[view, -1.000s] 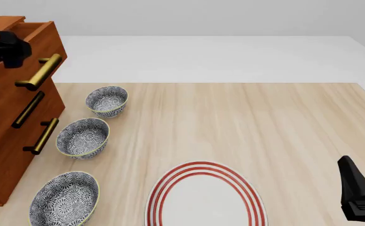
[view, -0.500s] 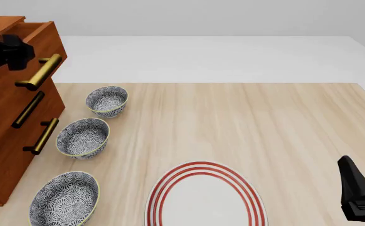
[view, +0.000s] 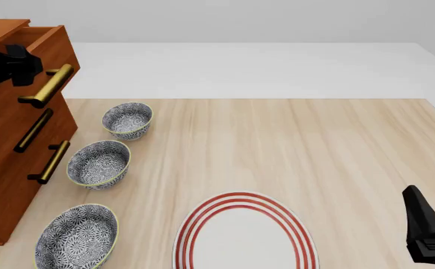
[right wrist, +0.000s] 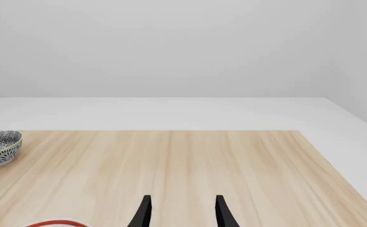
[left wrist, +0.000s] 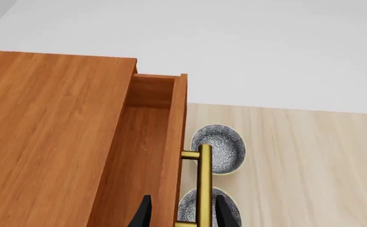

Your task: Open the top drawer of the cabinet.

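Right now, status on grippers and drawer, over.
Left gripper open, straddling the brass handle. Right gripper open, idle. Top drawer partly out of the cabinet. Nothing in the way.

You see reddish-brown smooth wood on the cabinet (view: 8, 168), polished brass on the top drawer's bar handle (view: 49, 85), pale matt wood grain on the table (view: 315, 145), and glossy patterned bowls (view: 128, 120).

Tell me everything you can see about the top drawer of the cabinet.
The top drawer is a deep box of reddish-brown wood, uppermost in the cabinet. It stands partly pulled out, so its open inside shows from above; nothing shows in the visible part. One brass bar handle sits on its front on two posts. The left pincer is open, its fingers on either side of the drawer front and handle; contact cannot be told.
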Controlling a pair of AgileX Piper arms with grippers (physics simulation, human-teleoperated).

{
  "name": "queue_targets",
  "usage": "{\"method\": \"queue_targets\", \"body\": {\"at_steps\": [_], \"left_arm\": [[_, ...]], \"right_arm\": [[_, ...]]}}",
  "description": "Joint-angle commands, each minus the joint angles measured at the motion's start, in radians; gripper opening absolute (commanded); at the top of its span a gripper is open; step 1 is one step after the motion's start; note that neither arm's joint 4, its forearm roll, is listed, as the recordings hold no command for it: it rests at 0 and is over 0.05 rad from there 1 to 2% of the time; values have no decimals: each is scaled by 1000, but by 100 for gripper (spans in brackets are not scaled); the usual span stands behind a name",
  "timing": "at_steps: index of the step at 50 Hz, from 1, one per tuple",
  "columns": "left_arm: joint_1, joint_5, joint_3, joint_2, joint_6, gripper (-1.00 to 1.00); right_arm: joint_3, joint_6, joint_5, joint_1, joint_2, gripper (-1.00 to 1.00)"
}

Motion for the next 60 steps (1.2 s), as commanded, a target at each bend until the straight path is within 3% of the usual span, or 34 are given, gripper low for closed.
{"method": "queue_targets", "body": {"at_steps": [1,60], "left_arm": [[2,-3,2,5,1,100],[-10,-61,48,58,-19,100]], "right_arm": [[0,0,0,0,0,100],[0,0,0,0,0,100]]}}
